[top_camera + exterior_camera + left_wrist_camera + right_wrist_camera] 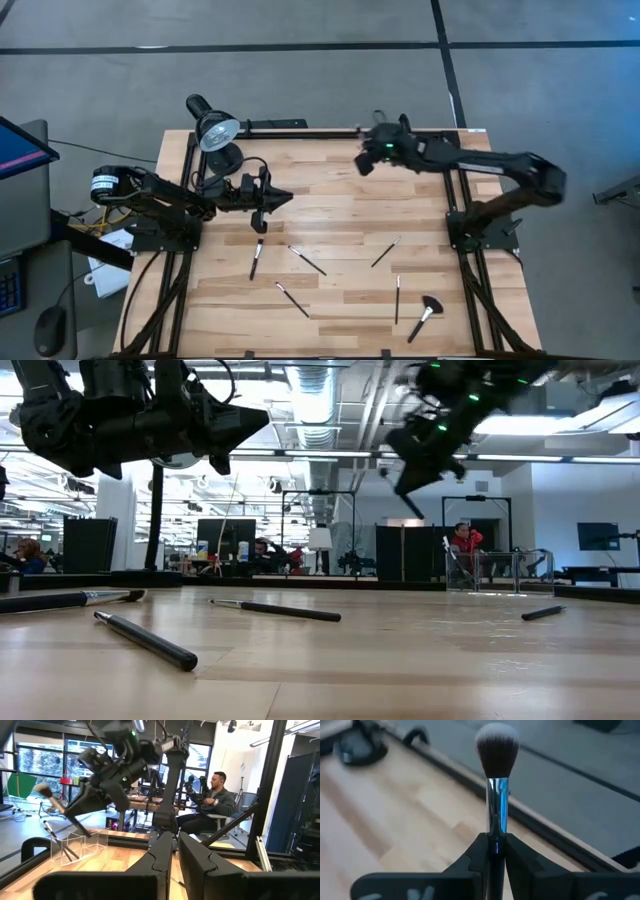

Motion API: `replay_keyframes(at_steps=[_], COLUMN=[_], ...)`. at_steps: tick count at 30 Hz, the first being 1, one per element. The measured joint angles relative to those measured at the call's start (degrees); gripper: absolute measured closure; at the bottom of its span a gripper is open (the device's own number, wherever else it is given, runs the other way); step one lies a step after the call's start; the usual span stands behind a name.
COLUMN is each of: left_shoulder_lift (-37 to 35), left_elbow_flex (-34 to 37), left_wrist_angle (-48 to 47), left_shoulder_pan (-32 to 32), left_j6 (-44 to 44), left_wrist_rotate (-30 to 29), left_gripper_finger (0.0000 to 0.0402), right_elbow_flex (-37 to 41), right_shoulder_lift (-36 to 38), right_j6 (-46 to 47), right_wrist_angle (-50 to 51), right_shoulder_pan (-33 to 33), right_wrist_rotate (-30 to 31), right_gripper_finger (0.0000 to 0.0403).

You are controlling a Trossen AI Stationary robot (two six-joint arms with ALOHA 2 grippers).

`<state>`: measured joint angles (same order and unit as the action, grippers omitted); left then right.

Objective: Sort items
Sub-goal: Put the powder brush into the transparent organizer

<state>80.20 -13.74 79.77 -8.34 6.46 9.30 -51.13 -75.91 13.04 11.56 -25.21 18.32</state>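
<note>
Several slim makeup brushes lie flat on the wooden table: a silver-and-dark one point(257, 258), thin dark ones point(307, 260), point(292, 299), point(386, 252), point(397, 298), and the fan-headed one point(425, 317). My right gripper point(366, 161) hovers near the far edge, shut on a brush point(496, 750) with a silver ferrule and a dark, white-tipped head. In the left wrist view it hangs above the clear container point(75, 847), which has brushes in it. My left gripper point(285, 198) is shut, holds nothing, and floats above the left half of the table. My right gripper pinches the brush between its two fingers on the handle just below the silver ferrule point(496, 831). The bristle head stands out beyond the fingertips. The dark handle point(77, 825) slants down on the other side toward the container. The brush is lifted clear of the table.
A black desk lamp point(215, 130) stands at the far-left corner beside the left arm. Black frame rails point(470, 270) run along the table's sides. A person point(215, 795) sits beyond the table. The middle of the tabletop point(340, 215) shows bare wood.
</note>
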Motion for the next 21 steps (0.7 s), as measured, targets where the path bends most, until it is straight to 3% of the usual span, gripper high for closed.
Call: replay_keyframes(at_steps=[6, 15, 21], left_shoulder_lift=[0.0, 0.0, 0.0], left_elbow_flex=[0.0, 0.0, 0.0], left_wrist_angle=[0.15, 0.22, 0.24], left_shoulder_pan=[-0.31, -0.33, -0.33], left_j6=[-0.19, -0.61, -0.68], left_wrist_rotate=[-1.3, -2.21, -2.41], left_gripper_finger=[0.0372, 0.0372, 0.0372], right_elbow_flex=[15.48, 25.71, 28.29], right_shoulder_lift=[11.97, 22.99, 24.84], right_j6=[2.02, 4.98, 4.53], right_wrist_angle=[-14.7, -16.74, -21.1], right_shoulder_pan=[-5.87, -10.69, -12.72], right_wrist_rotate=[6.25, 19.66, 18.23], right_gripper_finger=[0.0366, 0.0369, 0.0358])
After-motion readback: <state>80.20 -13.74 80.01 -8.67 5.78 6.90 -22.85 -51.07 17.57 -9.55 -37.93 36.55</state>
